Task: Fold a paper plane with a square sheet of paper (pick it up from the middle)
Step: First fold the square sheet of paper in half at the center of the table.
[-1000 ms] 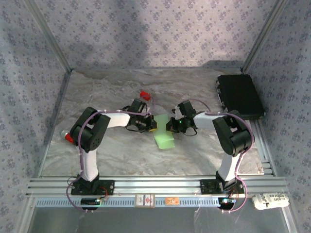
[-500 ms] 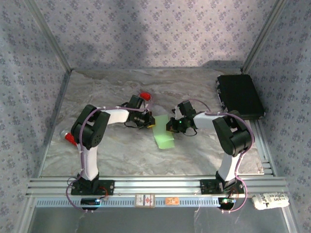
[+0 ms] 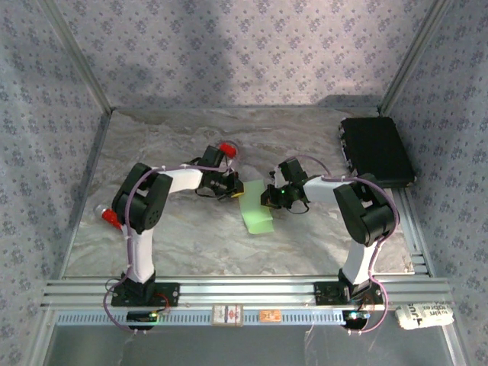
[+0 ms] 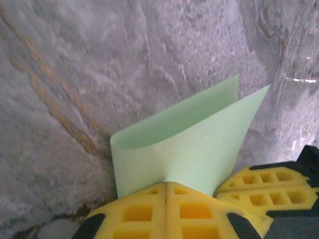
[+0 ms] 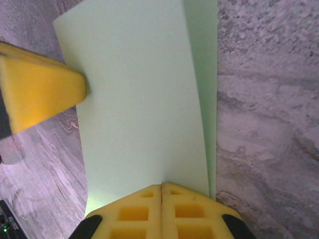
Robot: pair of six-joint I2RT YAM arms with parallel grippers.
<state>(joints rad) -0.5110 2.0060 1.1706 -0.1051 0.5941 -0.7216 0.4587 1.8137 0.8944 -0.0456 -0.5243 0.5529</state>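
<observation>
**Pale-green paper (image 3: 256, 207) pinched from one side, fold not yet pressed flat**

The paper sits at mid-counter (image 3: 191, 244) between the two arms, doubled over into a loose, open fold rather than a sharp crease. The left end effector (image 4: 167, 185) has its yellow pads closed tight and slides them along one edge of the paper. The right end effector (image 5: 162, 186) is clamped on the opposite edge. It grips both layers, as far as the wrist views show.

The step in hand looks like setting the first centre fold. In the right wrist view the under layer pokes out past the upper one along one long side, and in the left wrist view the two far corners do not meet. A good crease likely needs those edges brought flush first, with one end effector sliding its side a little while the other holds firm. Once aligned, lowering the fold onto the counter and pressing along it should sharpen the crease.
</observation>
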